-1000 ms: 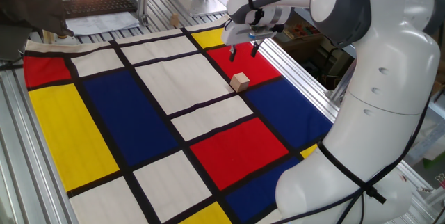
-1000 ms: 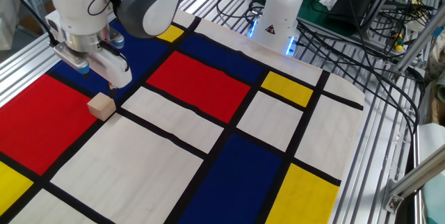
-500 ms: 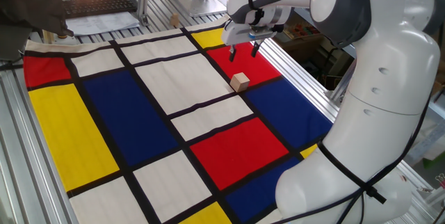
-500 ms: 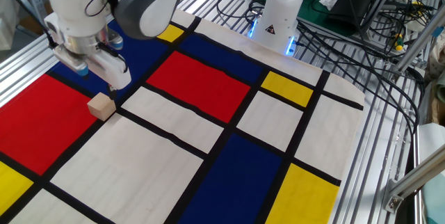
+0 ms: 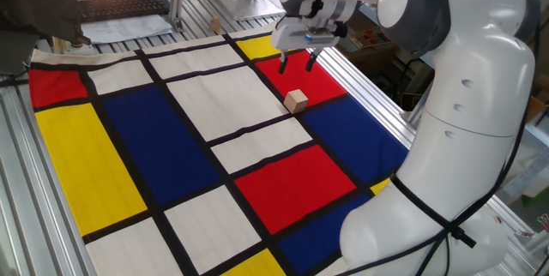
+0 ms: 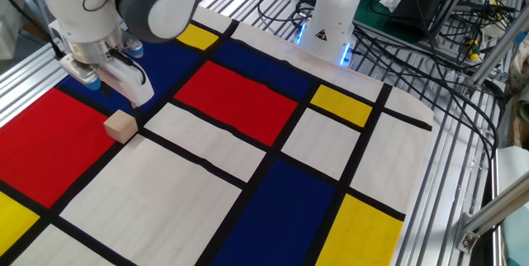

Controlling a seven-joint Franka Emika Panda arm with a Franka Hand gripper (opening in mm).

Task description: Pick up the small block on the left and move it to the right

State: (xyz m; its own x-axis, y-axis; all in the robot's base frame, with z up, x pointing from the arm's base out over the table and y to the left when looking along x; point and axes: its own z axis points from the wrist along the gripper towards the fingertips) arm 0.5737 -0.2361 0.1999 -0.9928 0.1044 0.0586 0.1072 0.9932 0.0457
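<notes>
The small block (image 5: 296, 100) is a plain light-tan wooden cube. It rests on the corner of a red patch of the coloured mat (image 5: 129, 156), beside a black line. It also shows in the other fixed view (image 6: 121, 125). My gripper (image 5: 298, 62) hangs open and empty above and just behind the block, apart from it. In the other fixed view the gripper (image 6: 116, 91) is well above the block.
The mat of red, blue, yellow and white patches covers the table. Aluminium rails (image 6: 33, 59) run along its edges. A keyboard (image 5: 120, 6) and another small tan block (image 5: 214, 26) lie behind the mat. The arm's base (image 6: 331, 18) and cables (image 6: 430, 26) are at the far side.
The gripper has shifted a little sideways and is open. The block has not moved.
</notes>
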